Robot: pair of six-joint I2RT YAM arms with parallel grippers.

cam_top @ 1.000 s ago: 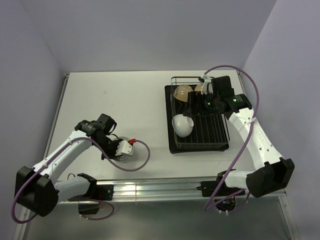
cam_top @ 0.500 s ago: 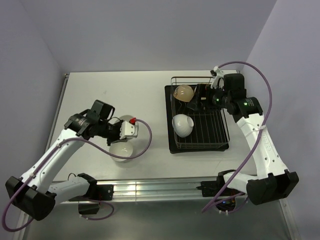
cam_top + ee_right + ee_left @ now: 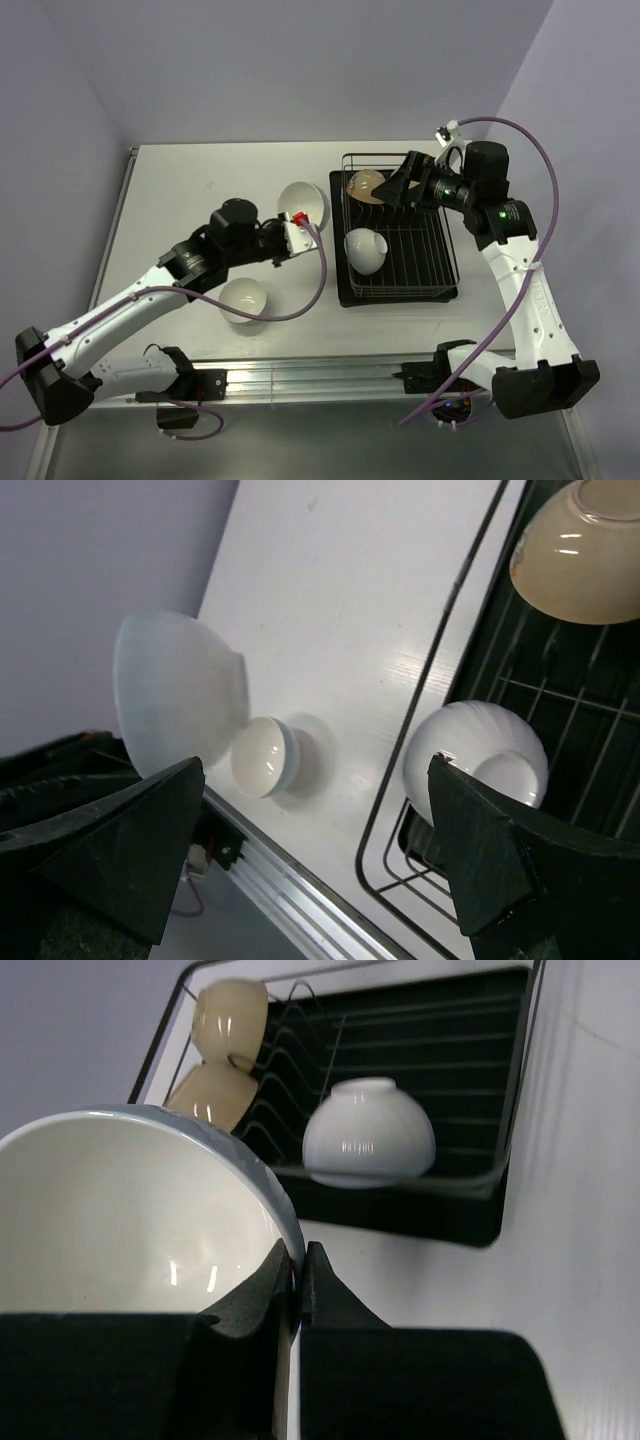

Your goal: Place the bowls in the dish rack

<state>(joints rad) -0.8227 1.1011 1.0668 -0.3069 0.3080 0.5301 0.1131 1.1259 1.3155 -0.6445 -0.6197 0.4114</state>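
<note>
My left gripper is shut on the rim of a white bowl and holds it in the air just left of the dish rack. In the left wrist view the jaws pinch that bowl's wall. A second white bowl sits upright on the table. In the rack, a white bowl lies tipped at the left side, and two tan bowls lean at the back. My right gripper is open and empty above the rack's back.
The rack has free tines to the right of and in front of its bowls. The table's metal front rail runs along the near edge. Purple cables loop from both arms. Walls enclose the table on the left, back and right.
My left gripper lifted a white bowl off the table and carried it right toward the rack, leaving another bowl behind. My right gripper rose up and back from the tan bowls.
</note>
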